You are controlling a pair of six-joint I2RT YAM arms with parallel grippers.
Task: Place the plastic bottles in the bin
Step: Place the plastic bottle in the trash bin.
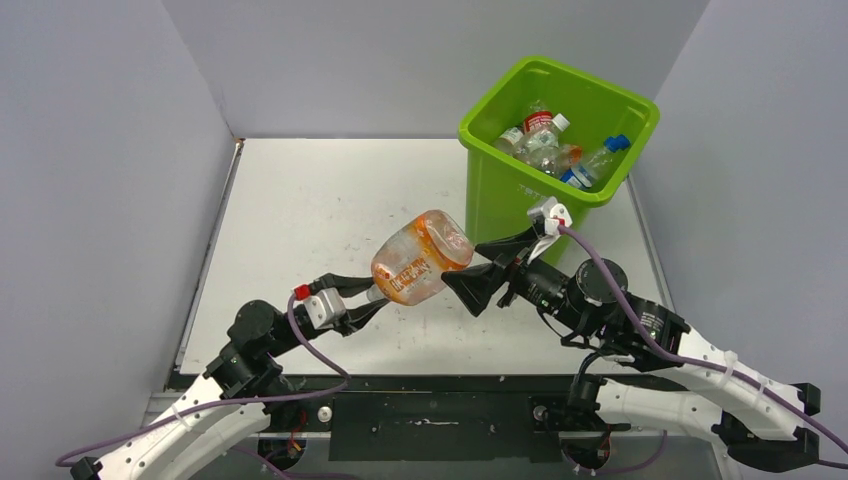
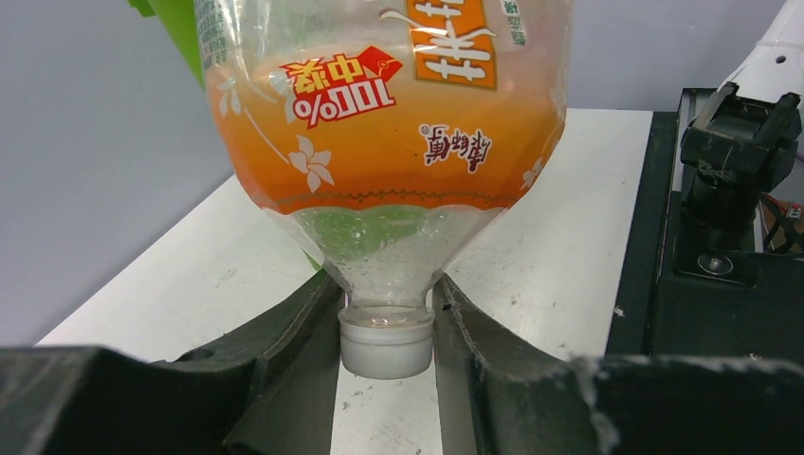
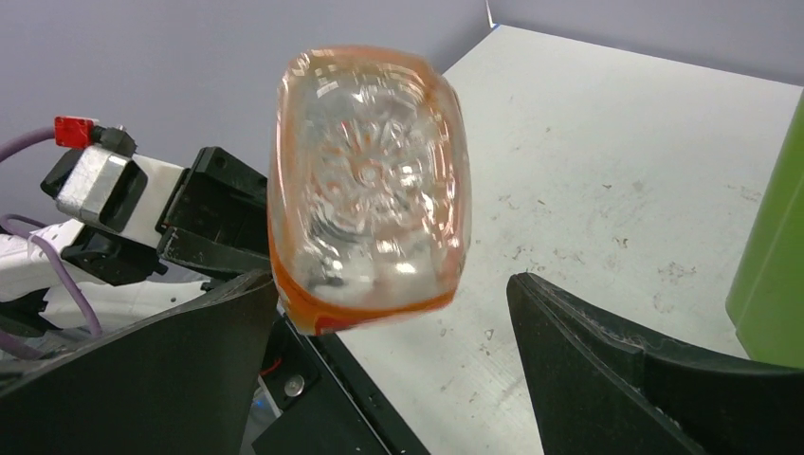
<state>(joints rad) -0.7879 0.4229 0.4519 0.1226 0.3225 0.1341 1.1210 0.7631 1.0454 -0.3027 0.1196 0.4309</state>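
The big orange-labelled bottle (image 1: 420,262) is off the desk (image 1: 300,200), up in the air just short of the bin (image 1: 497,195), off its near left corner. It is tilted, with its white cap (image 2: 387,343) pointing away from the bin and its base toward it. My left claw (image 1: 372,297) grips it by the neck just above the cap, a finger on each side. My right claw (image 1: 465,263) stands wide open between bottle and bin, fingers spread either side of the bottle's base. I cannot tell whether one finger touches the plastic; the other is apart from it. Inside the bin several other bottles (image 1: 548,145) lie heaped.
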